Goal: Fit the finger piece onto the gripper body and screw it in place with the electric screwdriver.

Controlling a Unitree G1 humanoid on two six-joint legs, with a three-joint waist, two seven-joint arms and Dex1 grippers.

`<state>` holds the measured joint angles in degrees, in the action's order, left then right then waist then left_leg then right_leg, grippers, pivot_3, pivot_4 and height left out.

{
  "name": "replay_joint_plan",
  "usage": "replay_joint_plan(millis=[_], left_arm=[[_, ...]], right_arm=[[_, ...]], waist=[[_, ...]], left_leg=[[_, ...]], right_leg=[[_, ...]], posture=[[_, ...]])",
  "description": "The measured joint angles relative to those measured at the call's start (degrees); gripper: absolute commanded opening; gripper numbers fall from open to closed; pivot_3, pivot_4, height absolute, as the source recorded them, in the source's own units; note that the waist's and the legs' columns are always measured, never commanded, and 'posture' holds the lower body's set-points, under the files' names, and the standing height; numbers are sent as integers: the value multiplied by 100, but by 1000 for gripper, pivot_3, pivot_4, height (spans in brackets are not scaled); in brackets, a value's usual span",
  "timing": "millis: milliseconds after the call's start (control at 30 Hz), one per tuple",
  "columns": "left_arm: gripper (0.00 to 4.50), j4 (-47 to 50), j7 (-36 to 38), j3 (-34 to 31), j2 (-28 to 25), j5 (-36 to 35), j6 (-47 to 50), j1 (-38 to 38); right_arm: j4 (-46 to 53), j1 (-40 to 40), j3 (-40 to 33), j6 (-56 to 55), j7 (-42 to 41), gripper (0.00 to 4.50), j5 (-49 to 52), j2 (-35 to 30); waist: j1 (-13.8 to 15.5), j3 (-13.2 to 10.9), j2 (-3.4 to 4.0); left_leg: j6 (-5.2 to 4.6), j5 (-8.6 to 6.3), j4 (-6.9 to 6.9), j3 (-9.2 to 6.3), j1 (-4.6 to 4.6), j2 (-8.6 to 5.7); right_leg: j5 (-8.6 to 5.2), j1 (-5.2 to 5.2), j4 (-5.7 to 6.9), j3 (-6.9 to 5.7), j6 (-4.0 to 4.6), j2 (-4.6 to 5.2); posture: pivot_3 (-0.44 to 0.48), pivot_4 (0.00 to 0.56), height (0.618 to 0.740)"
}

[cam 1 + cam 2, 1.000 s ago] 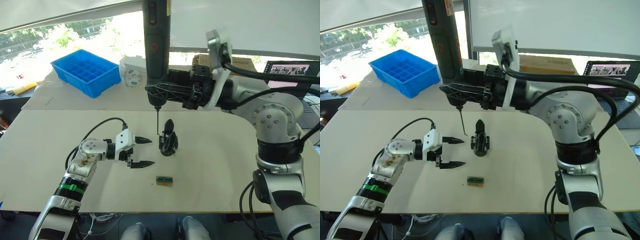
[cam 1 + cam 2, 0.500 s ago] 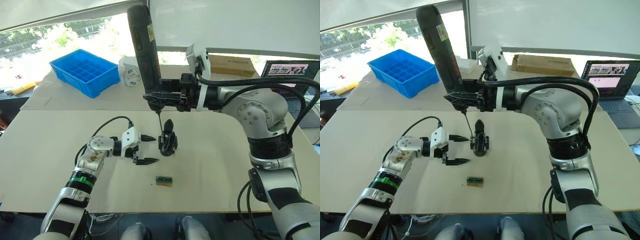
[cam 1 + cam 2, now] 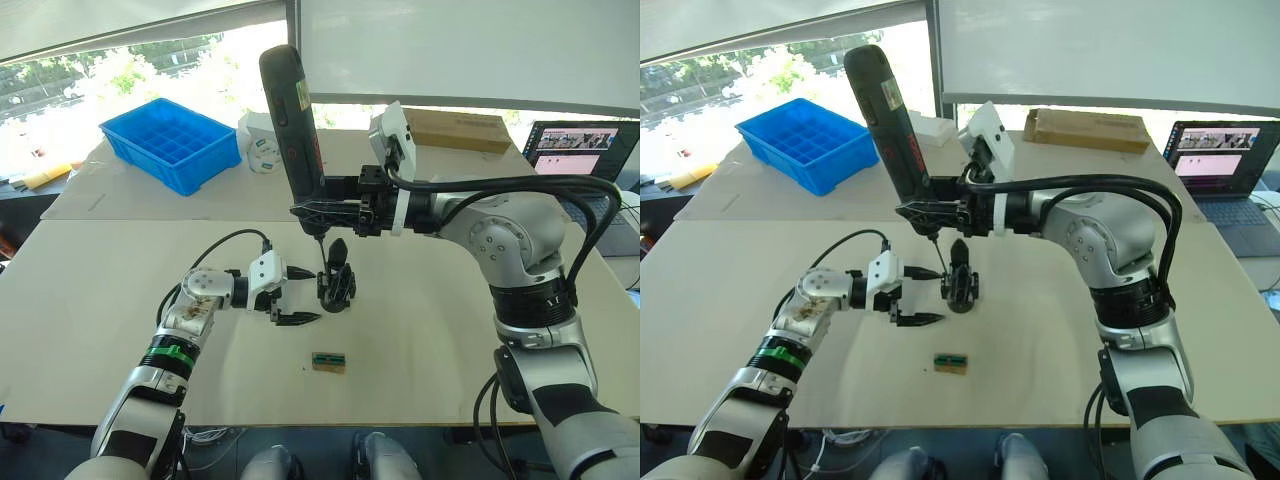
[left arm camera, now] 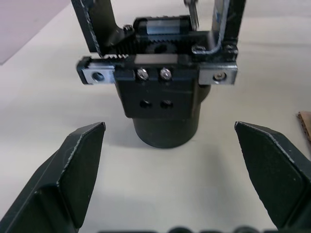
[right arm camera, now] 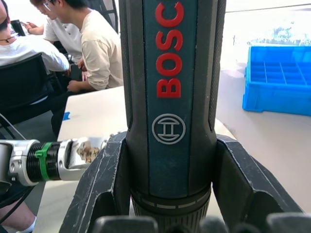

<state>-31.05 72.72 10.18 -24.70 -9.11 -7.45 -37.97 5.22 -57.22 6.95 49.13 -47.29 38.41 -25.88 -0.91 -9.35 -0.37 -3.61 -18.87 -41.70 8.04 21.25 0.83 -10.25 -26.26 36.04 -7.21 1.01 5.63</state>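
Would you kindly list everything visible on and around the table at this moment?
Black pen-shaped electric screwdriver: one, tilted, bit down by the gripper body.
Black gripper body: one, standing at table centre.
Brown-and-green block: one, nearer the table's front edge.
Blue compartment bin: one, far left.
Cardboard box: one, brown, far right.
Laptop: one, far right edge.
Beige table: one.
People: three seated, in the right wrist view.
Left gripper: open, facing the gripper body.
Right gripper: shut on the screwdriver.
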Motion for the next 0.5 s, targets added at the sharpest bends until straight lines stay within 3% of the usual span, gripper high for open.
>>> replay_joint_plan(millis=[500], left_arm=[[4500, -77, 34, 4, 49, 9, -7, 0]], right_arm=[[222, 171, -4, 1, 15, 1924, -4, 46]], waist=[[-2, 0, 0]], left_leg=[[0, 0, 0, 0, 0, 0]], right_leg=[[0, 0, 0, 0, 0, 0]], posture=[[0, 150, 738]])
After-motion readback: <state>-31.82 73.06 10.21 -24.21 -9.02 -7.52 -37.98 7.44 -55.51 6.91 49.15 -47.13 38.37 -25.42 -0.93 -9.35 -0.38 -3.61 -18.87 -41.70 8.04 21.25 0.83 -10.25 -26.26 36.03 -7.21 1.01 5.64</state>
